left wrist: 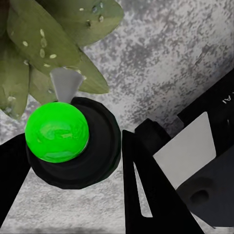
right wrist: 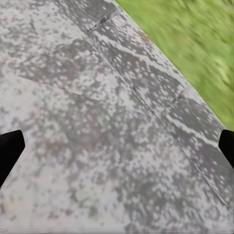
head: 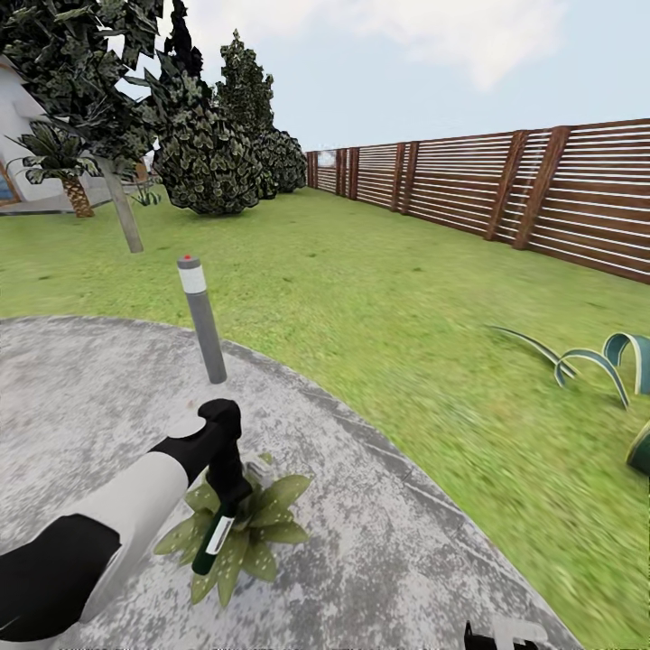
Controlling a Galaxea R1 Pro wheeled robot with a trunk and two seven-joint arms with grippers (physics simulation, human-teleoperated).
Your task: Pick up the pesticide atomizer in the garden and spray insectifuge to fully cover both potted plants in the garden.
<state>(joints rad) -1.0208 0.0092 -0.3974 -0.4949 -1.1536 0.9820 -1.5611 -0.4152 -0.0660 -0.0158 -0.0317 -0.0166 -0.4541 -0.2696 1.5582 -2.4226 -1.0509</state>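
One potted plant (head: pixel 257 533), a low rosette of pointed olive-green leaves, sits on the grey patio (head: pixel 81 406) of the garden. Directly over it, my left gripper (head: pixel 230 492) is shut on the pesticide atomizer (head: pixel 214 540), a dark green bottle with a white label, tilted down. In the left wrist view the atomizer (left wrist: pixel 56 131) shows a bright green round cap and a grey nozzle (left wrist: pixel 66 85) aimed at leaves (left wrist: pixel 44 44) speckled with droplets. My left gripper (left wrist: pixel 73 163) has a black finger on each side of it. My right gripper (right wrist: pixel 117 151) is open over bare paving.
A grey bollard lamp (head: pixel 203 320) stands on the patio just beyond the plant. Lawn (head: pixel 379 289) stretches to a brown slatted fence (head: pixel 542 190) on the right. Striped broad leaves (head: pixel 591 361) lie at the right edge. Dark shrubs (head: pixel 217 153) and a palm (head: pixel 63 171) stand far left.
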